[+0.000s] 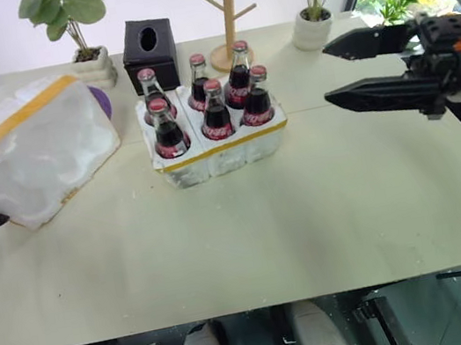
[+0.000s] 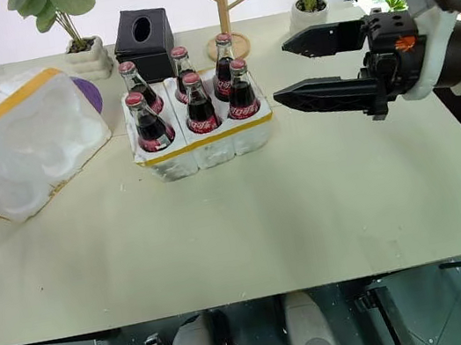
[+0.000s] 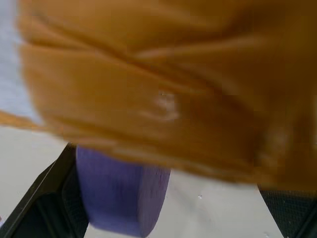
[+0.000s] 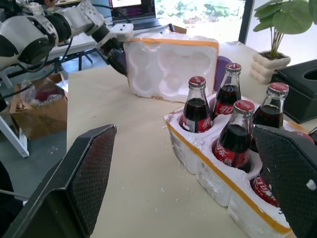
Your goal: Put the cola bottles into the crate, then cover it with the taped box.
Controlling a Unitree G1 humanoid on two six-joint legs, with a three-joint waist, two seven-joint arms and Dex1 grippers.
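Six cola bottles (image 1: 215, 112) with red caps stand in the wells of the crate (image 1: 227, 151), a low white foam tray with a yellow stripe, at the table's middle. The taped box (image 1: 31, 154), hollow foam with a yellow band, lies tilted at the left, its wells facing the crate (image 4: 168, 69). My left gripper (image 4: 115, 52) is at the box's near end, open; in its wrist view the yellow tape (image 3: 163, 89) hangs close above its wide-apart fingers (image 3: 34, 203). My right gripper (image 1: 325, 75) hovers open to the right of the crate, pointing at it, holding nothing.
A purple round thing (image 1: 100, 102) sits behind the taped box, and one shows under it (image 3: 119, 198). Along the table's far edge stand a black tissue box (image 1: 149, 54), a wooden stand (image 1: 227, 12) and two potted plants (image 1: 82, 38). The beige table (image 1: 269, 237) stretches bare in front.
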